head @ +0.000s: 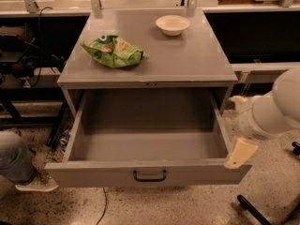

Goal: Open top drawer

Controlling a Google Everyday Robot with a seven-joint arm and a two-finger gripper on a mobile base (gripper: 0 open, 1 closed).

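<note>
The top drawer [98,174] of the grey metal cabinet stands pulled far out. Its wide, deep inside is empty. A small dark loop handle [150,175] sits at the centre of its front. My gripper [233,131] is just outside the drawer's right wall, near the front right corner, on my white arm [274,109]. One beige finger [241,152] hangs by the drawer's front corner and the other [237,99] shows further back. They stand apart and hold nothing.
On the cabinet top [187,60] lie a green chip bag [113,51] and a white bowl [172,24]. A person's leg and shoe [23,165] are at the lower left. Dark shelving and cables stand on the left, and a black base leg [255,211] is at the lower right.
</note>
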